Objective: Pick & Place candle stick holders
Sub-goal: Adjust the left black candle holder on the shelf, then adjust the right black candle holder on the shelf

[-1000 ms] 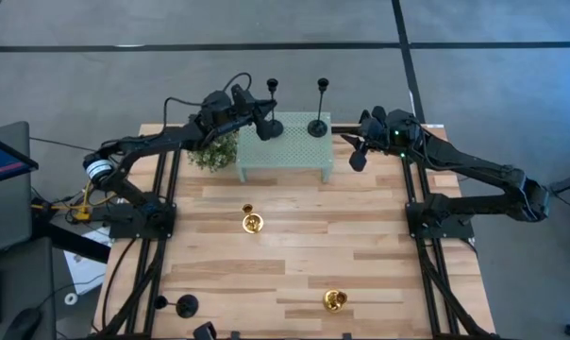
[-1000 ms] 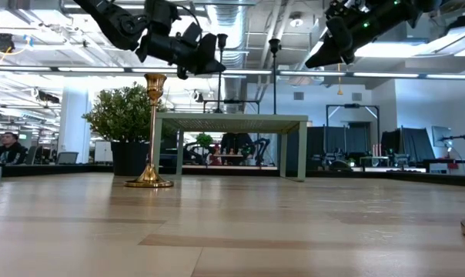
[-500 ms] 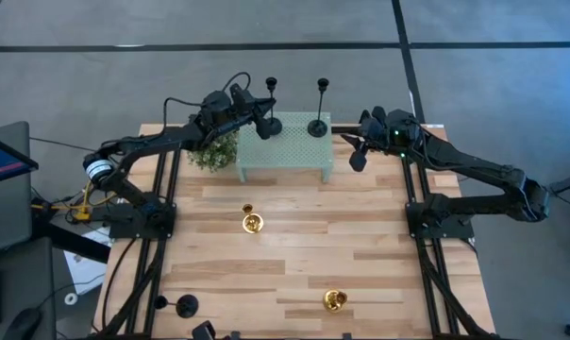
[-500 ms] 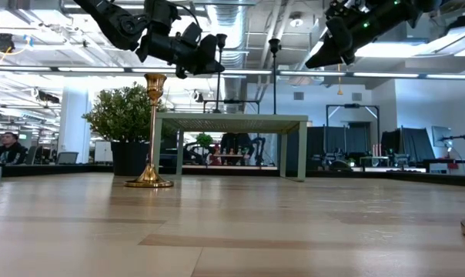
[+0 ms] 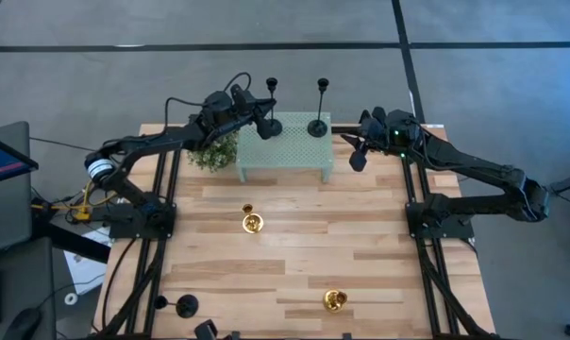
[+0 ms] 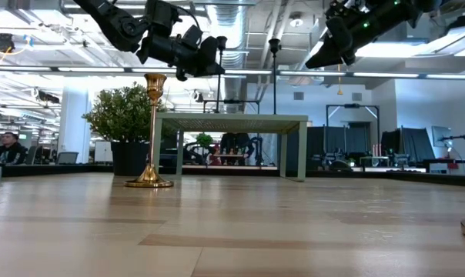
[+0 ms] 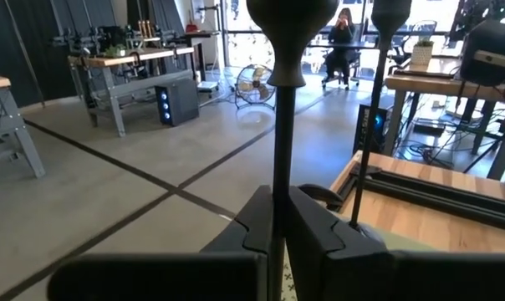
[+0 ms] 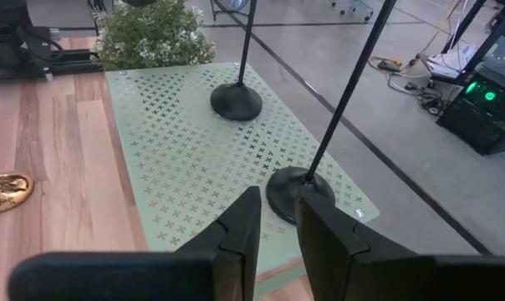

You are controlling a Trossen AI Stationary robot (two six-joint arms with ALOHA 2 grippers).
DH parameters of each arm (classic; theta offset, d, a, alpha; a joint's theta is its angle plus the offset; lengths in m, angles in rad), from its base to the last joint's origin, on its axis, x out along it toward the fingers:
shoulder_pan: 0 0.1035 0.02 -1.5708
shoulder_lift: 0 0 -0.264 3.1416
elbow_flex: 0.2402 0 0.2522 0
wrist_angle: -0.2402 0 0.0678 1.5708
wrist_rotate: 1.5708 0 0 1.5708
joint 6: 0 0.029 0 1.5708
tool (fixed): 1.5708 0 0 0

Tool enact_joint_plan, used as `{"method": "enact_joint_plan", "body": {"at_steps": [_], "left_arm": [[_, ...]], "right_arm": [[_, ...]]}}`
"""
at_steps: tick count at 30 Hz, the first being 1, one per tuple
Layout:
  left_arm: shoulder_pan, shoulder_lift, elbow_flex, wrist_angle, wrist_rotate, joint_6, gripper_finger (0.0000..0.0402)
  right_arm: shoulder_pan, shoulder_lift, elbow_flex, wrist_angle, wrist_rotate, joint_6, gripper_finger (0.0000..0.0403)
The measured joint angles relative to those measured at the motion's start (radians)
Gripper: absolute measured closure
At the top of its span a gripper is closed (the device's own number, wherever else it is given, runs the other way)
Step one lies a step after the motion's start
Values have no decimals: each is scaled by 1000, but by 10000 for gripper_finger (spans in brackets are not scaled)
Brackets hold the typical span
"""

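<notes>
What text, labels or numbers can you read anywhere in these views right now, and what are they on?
None can be read.
The black candle holders, gold candle holders, green stand and plant carry no visible lettering.
The stand's top shows only a pattern of small crosses, not text.
Room equipment behind the table in the low view is too small to read.

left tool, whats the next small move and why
Probably open the left tool: it is shut on the stem of a black holder whose base looks flat on the stand, so it seems placed. The right tool hovers beside the stand.
</notes>
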Motion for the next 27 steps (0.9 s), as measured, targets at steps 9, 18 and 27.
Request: {"method": "enact_joint_plan", "body": {"at_steps": [9, 18, 27], "left_arm": [[0, 3, 0, -1, 4, -11, 375], [-5, 3, 0, -4, 1, -11, 321], [-5, -5, 0, 4, 0, -8, 286]], "right_arm": [[1, 0, 0, 0, 0, 0, 333], [1, 0, 0, 0, 0, 0, 333], [1, 0, 0, 0, 0, -1, 317]]}}
